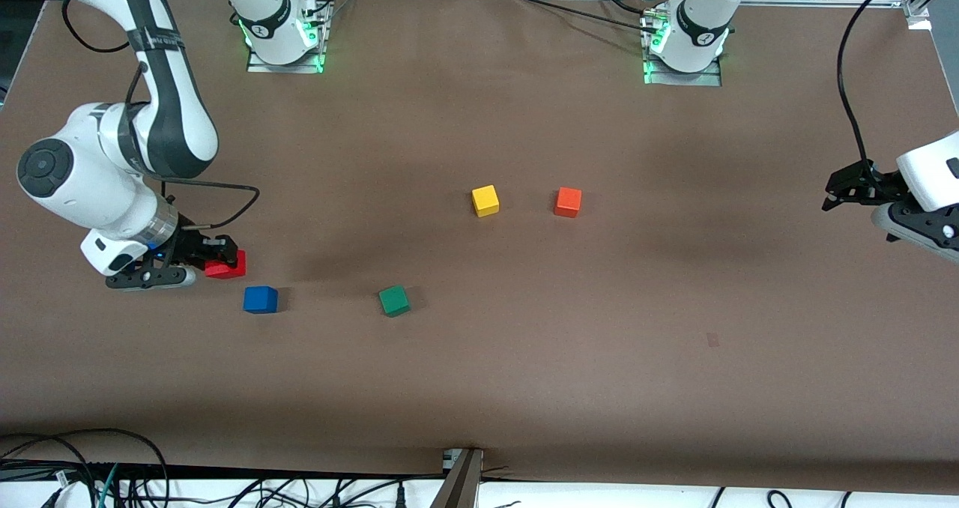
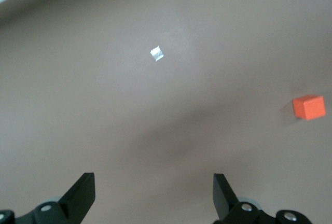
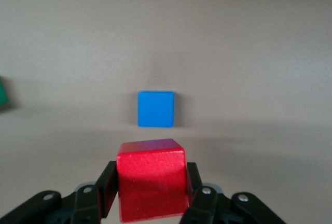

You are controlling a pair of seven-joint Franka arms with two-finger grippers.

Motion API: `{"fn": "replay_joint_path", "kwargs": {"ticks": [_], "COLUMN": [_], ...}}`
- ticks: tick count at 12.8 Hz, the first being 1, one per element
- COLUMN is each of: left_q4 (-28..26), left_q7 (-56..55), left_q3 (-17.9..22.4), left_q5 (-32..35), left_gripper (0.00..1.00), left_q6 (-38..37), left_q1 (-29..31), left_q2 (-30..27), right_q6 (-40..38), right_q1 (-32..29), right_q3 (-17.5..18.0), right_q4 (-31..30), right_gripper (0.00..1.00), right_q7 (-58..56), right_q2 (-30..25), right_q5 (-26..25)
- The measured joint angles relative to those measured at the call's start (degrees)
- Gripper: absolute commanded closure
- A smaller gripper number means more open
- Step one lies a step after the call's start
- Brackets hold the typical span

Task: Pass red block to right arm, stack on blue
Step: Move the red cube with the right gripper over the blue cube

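Observation:
My right gripper (image 1: 222, 259) is shut on the red block (image 1: 226, 265), well above the table at the right arm's end. The wrist view shows the red block (image 3: 151, 185) clamped between both black fingers (image 3: 106, 189). The blue block (image 1: 260, 299) rests on the table beside it, slightly nearer the front camera, and shows as a blue block (image 3: 155, 109) just ahead of the held cube. My left gripper (image 1: 843, 192) is open and moving at the left arm's end of the table, its two fingertips (image 2: 83, 190) wide apart with nothing between them.
A green cube (image 1: 394, 300) lies toward the middle, level with the blue one. A yellow cube (image 1: 485, 201) and an orange cube (image 1: 567, 202) sit farther from the camera; the orange cube (image 2: 308, 107) also shows in the left wrist view. Cables run along the front table edge.

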Motion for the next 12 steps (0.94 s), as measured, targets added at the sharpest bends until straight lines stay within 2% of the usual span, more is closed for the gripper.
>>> {"fn": "replay_joint_path", "kwargs": {"ticks": [4, 8, 12], "left_q4": [-2.58, -4.28, -6.60], "left_q7": [-15.94, -18.32, -18.60], "left_q3": [-0.44, -1.18, -2.64], "left_q5": [0.00, 0.00, 0.00], "left_gripper": [0.00, 0.00, 0.00], "left_q6": [-5.14, -7.64, -7.62], "left_q1": [-0.01, 0.11, 1.60], "left_q2": [-2.52, -4.51, -6.18], "right_q6": [6.13, 6.32, 6.32], "right_q1": [0.57, 1.65, 2.42], "right_q3": [0.02, 0.04, 0.05], "right_q4": [0.16, 1.23, 3.55], "right_gripper": [1.00, 1.00, 1.00], "right_q7": [0.00, 2.41, 4.42], "right_q2": [3.93, 5.46, 7.79], "right_q5": [-2.44, -5.48, -6.01]}}
